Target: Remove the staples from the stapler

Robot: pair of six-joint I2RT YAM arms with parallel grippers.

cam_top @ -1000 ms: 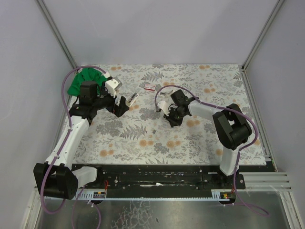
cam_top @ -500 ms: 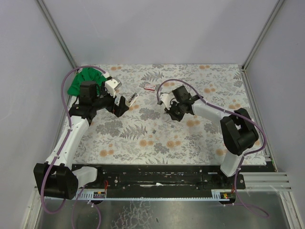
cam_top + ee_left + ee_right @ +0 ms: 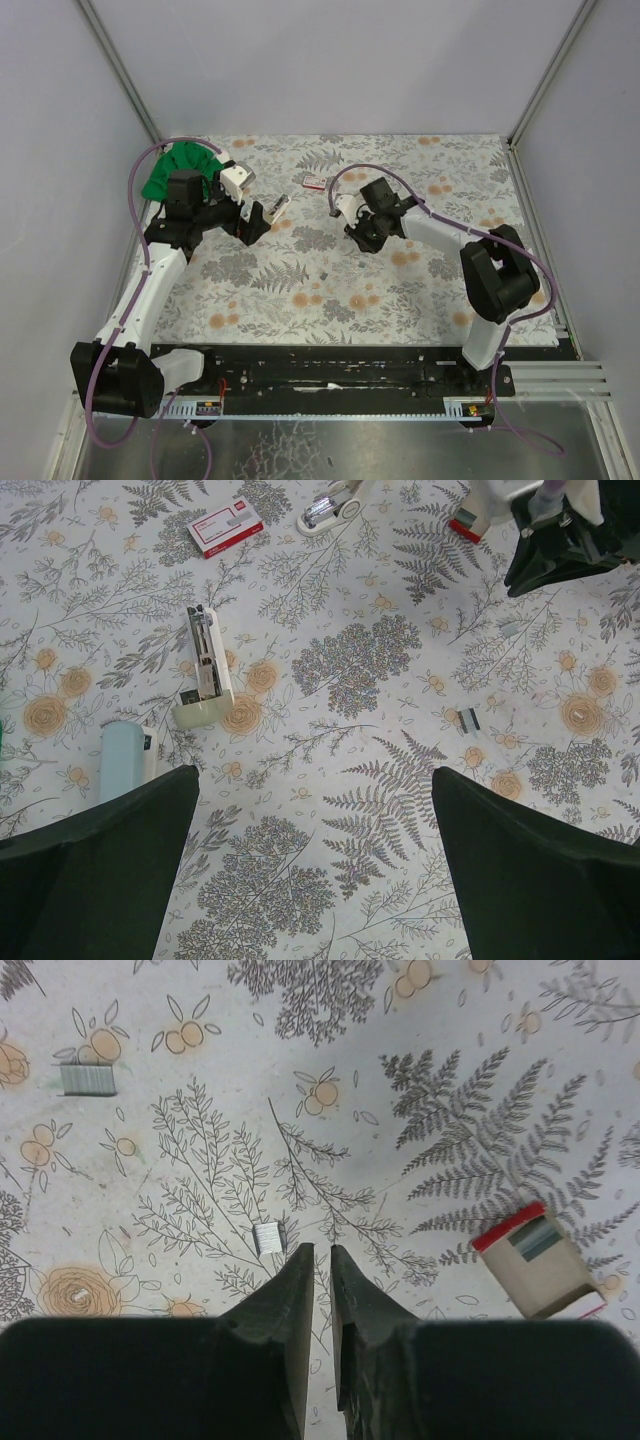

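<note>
A white stapler (image 3: 205, 670) (image 3: 278, 207) lies opened flat on the floral table cover, also seen beside my left arm. A second stapler (image 3: 330, 508) lies farther off. A tiny silvery bit of staples (image 3: 269, 1237) rests on the cover just ahead and left of my right gripper (image 3: 322, 1250), whose jaws stand a narrow gap apart with nothing between them. A longer strip of staples (image 3: 88, 1080) lies to the far left, and another bit (image 3: 468, 720) (image 3: 323, 273) shows mid-table. My left gripper (image 3: 315, 780) hangs wide open over bare cover, empty.
A red-and-white box (image 3: 224, 530) (image 3: 315, 181) lies near the back. A small open box with a red edge (image 3: 537, 1260) sits right of my right gripper. A pale blue object (image 3: 125, 765) lies by the left finger. A green cloth (image 3: 170, 170) is bunched at the back left corner.
My right arm has shifted slightly toward the back and its jaws have parted a little. The left arm has not moved.
</note>
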